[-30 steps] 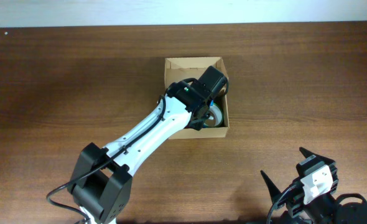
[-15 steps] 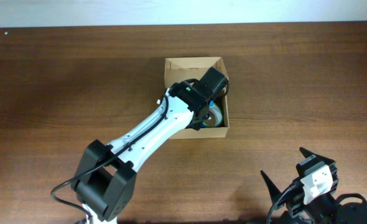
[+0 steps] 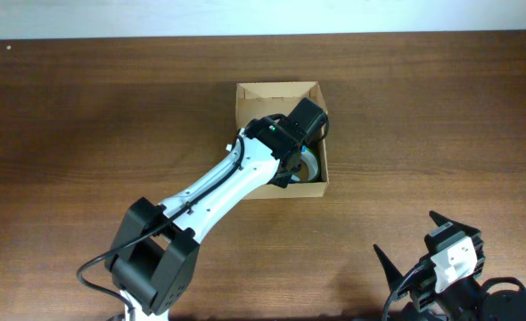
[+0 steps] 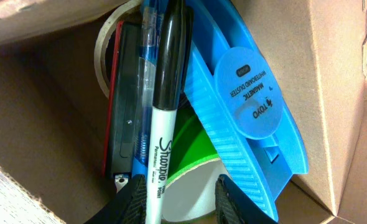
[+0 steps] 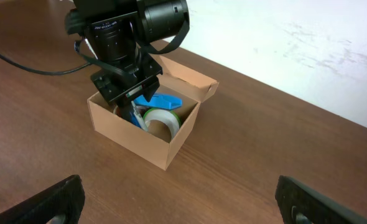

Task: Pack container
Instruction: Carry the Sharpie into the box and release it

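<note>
Reaching down from the near left, the left arm (image 3: 218,183) ends inside the container (image 3: 263,100), a small brown cardboard box on the wooden table (image 3: 85,116) a little behind its middle. The box lid flap (image 5: 191,79) stands open at the back.

The left gripper (image 4: 180,200) hangs just above the contents with its two black fingers parted. Nothing is pinched between them. A black marker (image 4: 166,93) lies just beside one finger (image 4: 134,200), and the other finger (image 4: 230,200) sits clear of it.

Inside the box the things are packed close together. A blue pen (image 4: 147,56) lies alongside the marker, touching it. A blue whiteboard eraser (image 4: 246,93) leans tilted against the box wall. A green roll (image 4: 190,143) lies under the marker, and a tape roll (image 5: 162,120) lies flat at the left end of the box. A flat black item with a red edge (image 4: 124,106) lies beside the pen; what it is cannot be told.

The right gripper (image 3: 407,236) rests at the near right edge of the table, well apart from the box, its fingers spread wide and empty.
</note>
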### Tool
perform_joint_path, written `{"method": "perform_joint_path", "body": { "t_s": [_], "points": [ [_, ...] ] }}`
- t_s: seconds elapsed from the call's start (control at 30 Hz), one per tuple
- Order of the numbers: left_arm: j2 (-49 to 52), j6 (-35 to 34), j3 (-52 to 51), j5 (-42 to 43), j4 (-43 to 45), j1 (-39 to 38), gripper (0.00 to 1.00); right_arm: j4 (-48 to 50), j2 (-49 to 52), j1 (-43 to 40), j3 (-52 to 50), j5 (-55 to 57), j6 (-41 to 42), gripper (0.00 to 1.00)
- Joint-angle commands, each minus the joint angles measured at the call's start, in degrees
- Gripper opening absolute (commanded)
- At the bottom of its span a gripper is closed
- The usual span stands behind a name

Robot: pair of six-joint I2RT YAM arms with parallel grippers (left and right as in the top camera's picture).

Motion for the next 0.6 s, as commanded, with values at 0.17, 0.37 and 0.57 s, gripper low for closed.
{"method": "perform_joint_path", "body": {
  "t_s": [0.17,0.37,0.57],
  "points": [
    [-1.7,-0.3,0.7,0.0,-0.1,-0.2,0.51,0.2,-0.2,-0.3,-0.2,0.7,0.9,0.99],
    [-8.5,5.3,0.7,-0.2,-0.1,-0.2,1.00,0.2,-0.2,-0.3,-0.2,0.7,0.9,0.99],
    [-16.2,23.6,0.7,-1.6,-1.0,-0.2,1.00,0.2,-0.2,-0.3,-0.2,0.7,0.9,0.99]
  ]
}}
